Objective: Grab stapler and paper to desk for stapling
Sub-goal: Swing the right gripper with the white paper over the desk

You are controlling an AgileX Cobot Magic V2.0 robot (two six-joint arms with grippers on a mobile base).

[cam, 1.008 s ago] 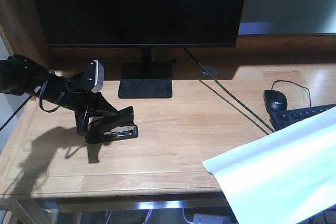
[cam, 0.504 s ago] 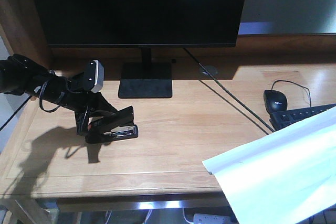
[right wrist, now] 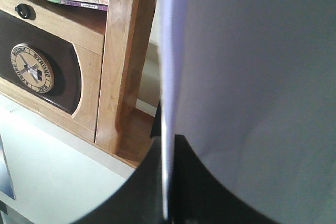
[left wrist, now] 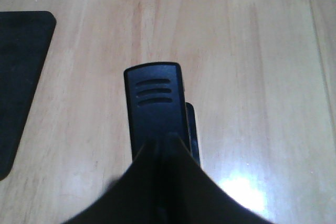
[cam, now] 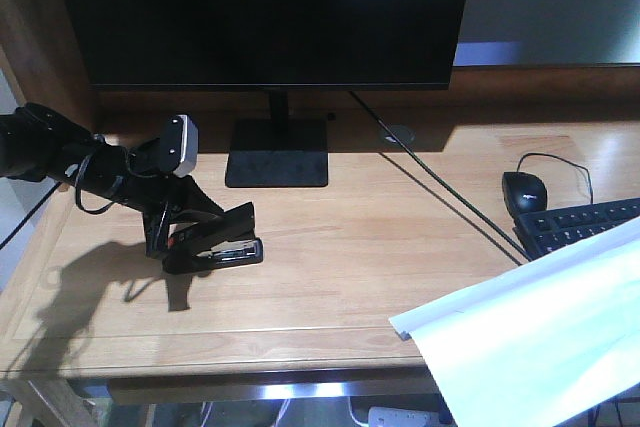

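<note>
The black stapler (cam: 225, 242) lies on the light-wood desk (cam: 350, 237), left of the middle, with its nose pointing right. My left gripper (cam: 172, 234) comes in from the left and is shut on its rear end. In the left wrist view the stapler (left wrist: 155, 98) runs out from between the closed fingers of the left gripper (left wrist: 165, 140) over the desk (left wrist: 252, 51). The white paper (cam: 530, 347) hangs over the desk's front right corner. In the right wrist view my right gripper (right wrist: 165, 145) is shut on the edge of the paper (right wrist: 252, 77).
A black monitor (cam: 270, 7) on a square stand base (cam: 278, 152) fills the back of the desk. A black mouse (cam: 524, 190) and a keyboard (cam: 585, 222) lie at the right, with a cable (cam: 440, 187) crossing diagonally. The right wrist view shows a wooden shelf unit (right wrist: 121, 66).
The paper has sunk a little lower and to the right, uncovering more of the keyboard. The left gripper and the stapler have not moved.
</note>
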